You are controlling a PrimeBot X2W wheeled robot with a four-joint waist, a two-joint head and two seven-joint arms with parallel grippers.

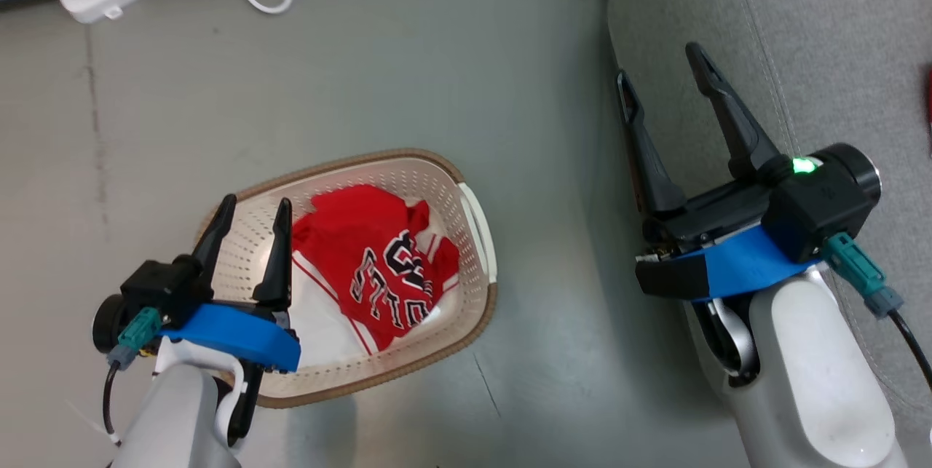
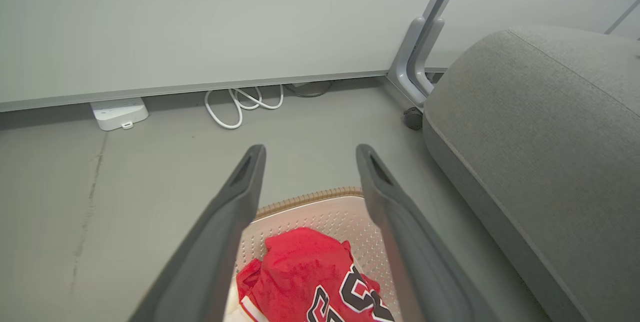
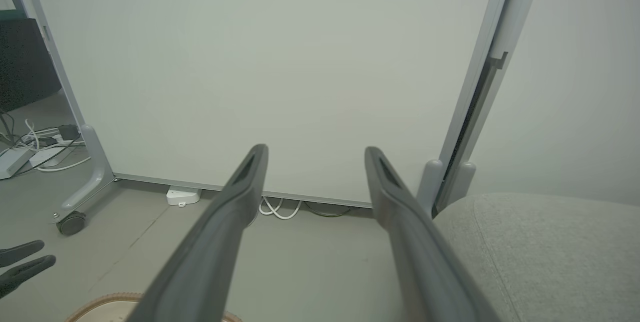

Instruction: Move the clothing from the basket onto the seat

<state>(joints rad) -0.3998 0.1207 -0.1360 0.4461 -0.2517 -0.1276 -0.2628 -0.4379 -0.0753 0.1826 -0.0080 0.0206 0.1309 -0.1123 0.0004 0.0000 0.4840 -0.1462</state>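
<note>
Clothing (image 1: 364, 250): red, in basket (image 1: 408, 159); black-and-white lettering crumpled, unreadable.
Left gripper (image 1: 256, 200): jaws apart above basket.
Right gripper (image 1: 657, 64): jaws apart, at seat (image 1: 801, 31) edge.

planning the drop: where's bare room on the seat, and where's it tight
Free: the seat right of the right gripper, and the floor strip between basket and seat. Crowded: the basket, with clothing piled inside and the left gripper over its left side.

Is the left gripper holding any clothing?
No: the left gripper hangs open above the basket, with the red clothing lying loose inside.
</note>
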